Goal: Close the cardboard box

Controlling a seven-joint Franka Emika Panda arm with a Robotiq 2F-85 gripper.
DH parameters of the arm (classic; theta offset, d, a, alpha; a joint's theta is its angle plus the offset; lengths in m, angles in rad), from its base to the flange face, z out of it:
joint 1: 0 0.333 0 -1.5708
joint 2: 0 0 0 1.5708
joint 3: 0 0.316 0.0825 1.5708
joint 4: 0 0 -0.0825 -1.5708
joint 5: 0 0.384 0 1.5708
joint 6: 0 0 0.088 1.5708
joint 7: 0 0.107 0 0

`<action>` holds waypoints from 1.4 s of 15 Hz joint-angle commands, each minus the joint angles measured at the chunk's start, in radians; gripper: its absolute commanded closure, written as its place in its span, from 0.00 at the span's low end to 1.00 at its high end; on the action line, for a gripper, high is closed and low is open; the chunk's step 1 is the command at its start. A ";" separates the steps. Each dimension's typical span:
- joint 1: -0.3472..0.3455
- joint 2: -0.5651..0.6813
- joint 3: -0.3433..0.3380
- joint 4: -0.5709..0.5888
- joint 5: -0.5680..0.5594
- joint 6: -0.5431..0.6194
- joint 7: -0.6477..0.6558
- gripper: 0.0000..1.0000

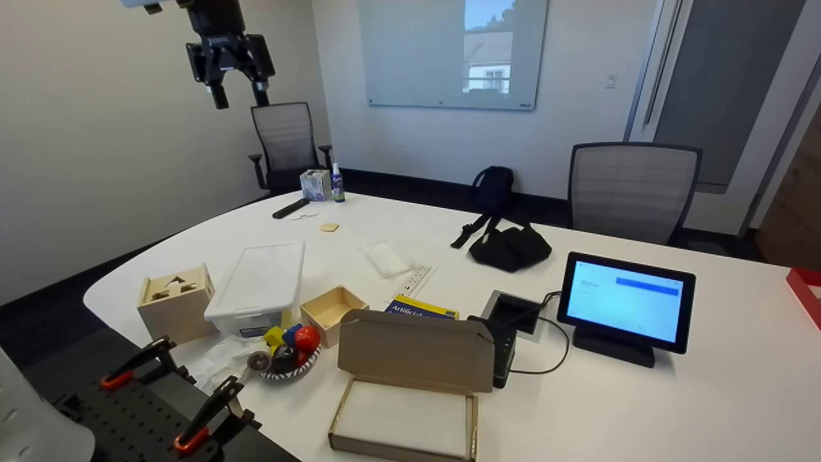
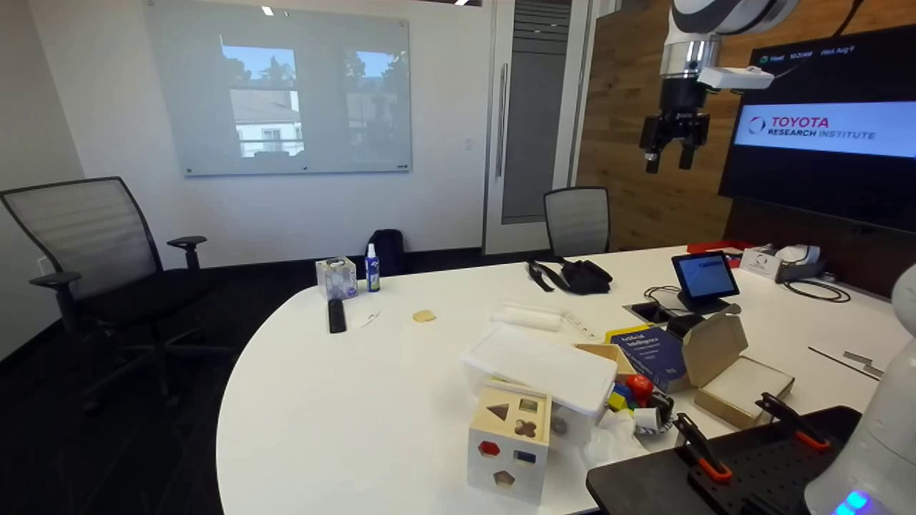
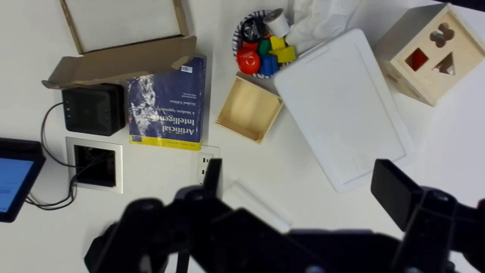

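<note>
In an exterior view the gripper (image 1: 240, 96) hangs high at left, fingers (image 1: 220, 96) spread, well apart from the box (image 1: 415, 362), which lies on the near side of the table (image 1: 641, 410), lid (image 1: 417, 340) raised, right of the bowl (image 1: 300, 371).

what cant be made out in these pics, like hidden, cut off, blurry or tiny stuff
Cardboard box: part cut off by the top edge of the wrist view.
White layer inside the box: hides anything beneath it, in all views.
Book: much of its cover hidden by the raised lid in an exterior view.
Outlet strip: partly hidden by the gripper in the wrist view.
Tablet: smaller text too blurred to read in an exterior view.
</note>
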 commanded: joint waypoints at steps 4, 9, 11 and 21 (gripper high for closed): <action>-0.084 0.049 -0.154 -0.108 -0.094 0.222 -0.255 0.00; -0.112 0.254 -0.250 -0.095 -0.041 0.468 -0.403 0.00; -0.118 0.353 -0.257 -0.075 -0.004 0.538 -0.450 0.00; -0.247 0.712 -0.195 0.068 0.016 0.641 -0.470 0.00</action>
